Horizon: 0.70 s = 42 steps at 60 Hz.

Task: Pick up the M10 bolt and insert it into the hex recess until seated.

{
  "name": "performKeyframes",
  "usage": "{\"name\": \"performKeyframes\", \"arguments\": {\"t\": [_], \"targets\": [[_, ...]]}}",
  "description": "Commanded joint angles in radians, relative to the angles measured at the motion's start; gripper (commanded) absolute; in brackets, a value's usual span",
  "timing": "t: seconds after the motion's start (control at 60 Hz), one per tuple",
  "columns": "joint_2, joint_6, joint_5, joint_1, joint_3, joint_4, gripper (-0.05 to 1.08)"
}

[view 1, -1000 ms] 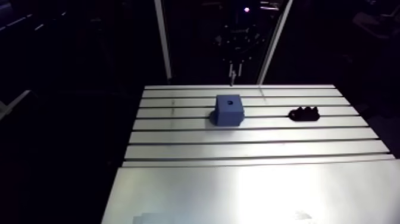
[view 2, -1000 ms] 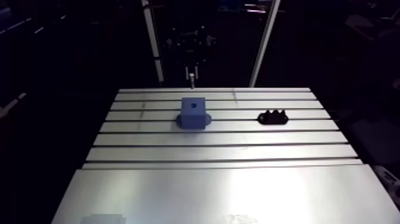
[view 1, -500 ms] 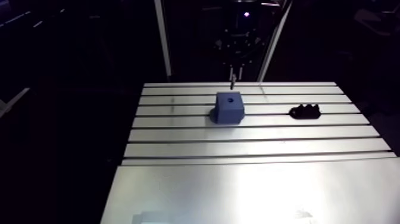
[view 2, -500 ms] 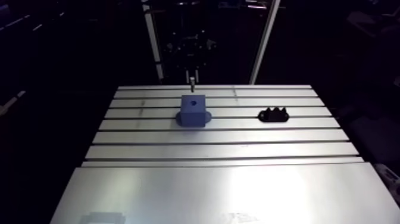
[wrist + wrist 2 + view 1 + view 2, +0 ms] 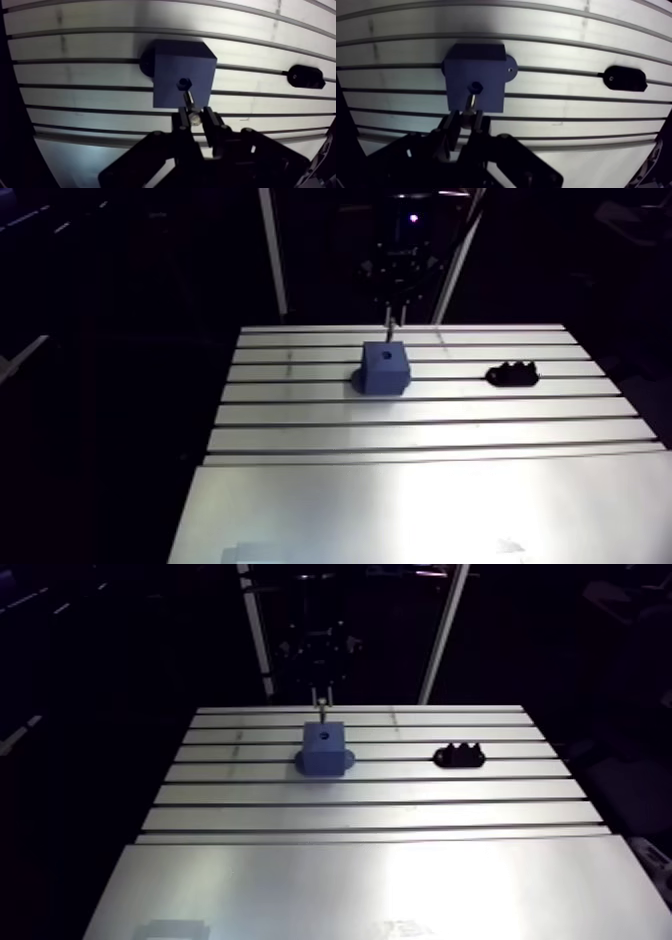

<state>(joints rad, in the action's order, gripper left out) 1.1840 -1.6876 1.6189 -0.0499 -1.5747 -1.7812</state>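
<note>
While the gripper (image 5: 195, 116) hangs over the blue block (image 5: 170, 70), its jaws clamp a bolt (image 5: 189, 101) by the head. Bolt tip points down, just beside the hex recess (image 5: 184, 82).

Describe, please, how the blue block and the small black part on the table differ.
The blue cube-shaped block is tall and bulky; the black oblong part is low and smaller. The blue block has a hex recess on top, near the silver bolt in the gripper; the black part lies off to one side. Both rest on the slotted aluminium table.
</note>
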Motion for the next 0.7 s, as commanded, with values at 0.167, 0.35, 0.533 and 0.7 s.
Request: {"name": "performKeyframes", "arguments": {"t": [0.167,0.35,0.533,0.7], "targets": [[-0.004,0.001,0.002,-0.001,-0.023,-0.002,0.77],[-0.004,0.002,0.002,-0.002,-0.026,-0.004,0.78],[-0.01,0.001,0.002,-0.002,-0.027,-0.024,0.78],[-0.014,0.001,0.0,-0.001,-0.028,-0.028,0.78]]}}
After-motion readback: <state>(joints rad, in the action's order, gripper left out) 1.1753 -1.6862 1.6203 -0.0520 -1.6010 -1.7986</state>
